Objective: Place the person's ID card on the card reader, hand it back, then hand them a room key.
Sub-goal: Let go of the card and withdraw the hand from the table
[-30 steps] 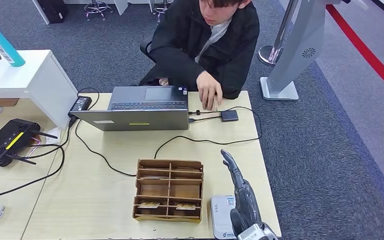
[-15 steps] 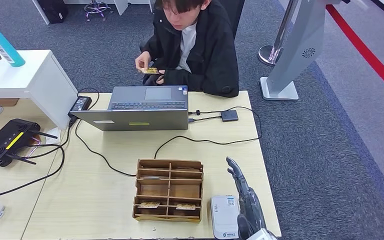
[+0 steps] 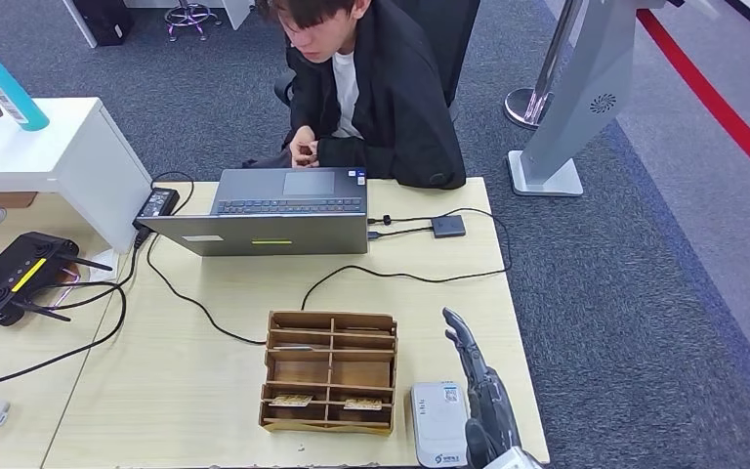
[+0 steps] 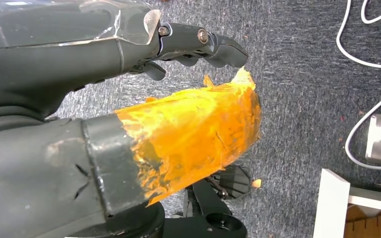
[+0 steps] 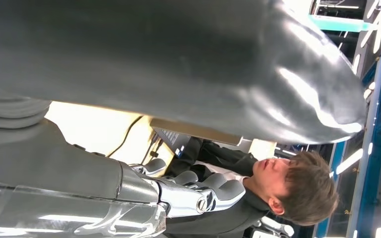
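In the head view, the right hand [image 3: 479, 391] is held edge-up over the table [image 3: 205, 352], fingers straight and apart, nothing gripped, just beside the white card reader [image 3: 438, 424]. Two cards [image 3: 291, 400] are seen in the wooden organizer [image 3: 330, 371].

In the left wrist view, the left hand [image 4: 178, 49] is seen above carpet, empty, fingers open.

In the right wrist view, the person [image 5: 258, 173] is seen beyond the fingers.
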`<state>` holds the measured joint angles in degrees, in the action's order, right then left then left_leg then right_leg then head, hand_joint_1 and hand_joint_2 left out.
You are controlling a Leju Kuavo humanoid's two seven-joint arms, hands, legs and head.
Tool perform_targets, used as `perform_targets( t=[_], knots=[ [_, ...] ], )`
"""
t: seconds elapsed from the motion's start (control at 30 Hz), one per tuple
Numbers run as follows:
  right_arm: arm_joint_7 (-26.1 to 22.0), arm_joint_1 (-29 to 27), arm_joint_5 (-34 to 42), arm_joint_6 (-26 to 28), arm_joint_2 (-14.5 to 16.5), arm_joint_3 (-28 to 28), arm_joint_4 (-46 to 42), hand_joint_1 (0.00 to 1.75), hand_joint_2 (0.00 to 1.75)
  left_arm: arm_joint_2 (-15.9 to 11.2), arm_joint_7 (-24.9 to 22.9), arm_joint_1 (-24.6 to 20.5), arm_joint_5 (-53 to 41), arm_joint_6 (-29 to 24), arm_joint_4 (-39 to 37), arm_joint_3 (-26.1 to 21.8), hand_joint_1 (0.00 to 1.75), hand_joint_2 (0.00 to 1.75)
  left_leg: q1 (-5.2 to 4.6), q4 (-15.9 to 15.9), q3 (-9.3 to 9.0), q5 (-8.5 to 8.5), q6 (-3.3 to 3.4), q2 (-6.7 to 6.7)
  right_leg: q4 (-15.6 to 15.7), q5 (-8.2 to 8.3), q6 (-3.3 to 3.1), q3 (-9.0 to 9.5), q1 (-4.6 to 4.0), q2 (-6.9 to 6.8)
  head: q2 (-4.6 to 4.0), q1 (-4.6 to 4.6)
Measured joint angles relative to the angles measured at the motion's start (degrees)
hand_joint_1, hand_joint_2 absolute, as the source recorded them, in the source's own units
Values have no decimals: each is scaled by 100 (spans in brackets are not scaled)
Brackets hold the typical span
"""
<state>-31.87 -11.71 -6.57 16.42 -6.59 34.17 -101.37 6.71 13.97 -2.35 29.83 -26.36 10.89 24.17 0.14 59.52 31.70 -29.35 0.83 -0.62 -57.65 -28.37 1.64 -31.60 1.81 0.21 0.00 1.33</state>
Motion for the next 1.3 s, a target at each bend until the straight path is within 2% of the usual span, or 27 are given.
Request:
perform_targets(
  t=[1.3],
  knots=[
    [-59,51,285,-201,-32,111,0,0,0,56,91,10,74,-70,-1,-77,0,0,0,0,0,0,0,0,0,0,0,0,0,0,0,0]
  ],
)
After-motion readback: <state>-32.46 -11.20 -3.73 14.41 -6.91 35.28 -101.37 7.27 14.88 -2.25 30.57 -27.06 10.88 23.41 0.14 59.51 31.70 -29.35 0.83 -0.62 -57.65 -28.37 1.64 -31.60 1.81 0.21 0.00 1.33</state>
